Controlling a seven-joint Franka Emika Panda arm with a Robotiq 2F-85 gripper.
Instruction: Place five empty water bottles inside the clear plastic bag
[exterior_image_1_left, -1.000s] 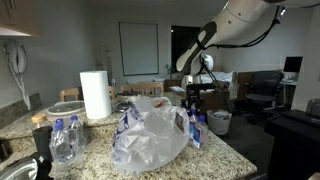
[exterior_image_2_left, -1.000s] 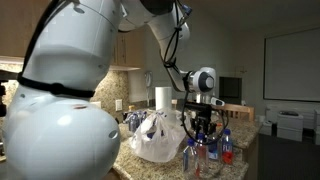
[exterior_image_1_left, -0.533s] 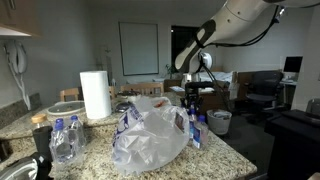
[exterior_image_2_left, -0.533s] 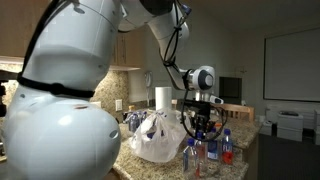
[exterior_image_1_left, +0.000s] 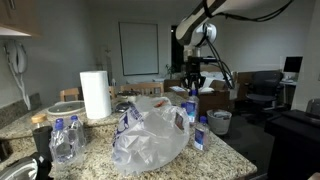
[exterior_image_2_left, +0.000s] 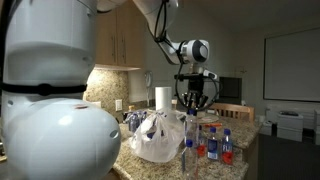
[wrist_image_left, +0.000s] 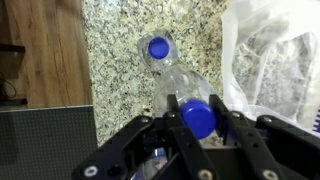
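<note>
Your gripper pinches a water bottle by its top — hanging upright, it suits dropping into the clear plastic bag at two o'clock.

Polished, glossy speckled granite counter. Between the matt black fingers, a clear, crinkly plastic water bottle with a smooth blue top. Right of the fingers, a thin, wrinkled plastic bag with a whitish sheen.

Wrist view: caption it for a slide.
Pincer shut on a blue-capped water bottle above a granite counter, clear plastic bag alongside.
</note>
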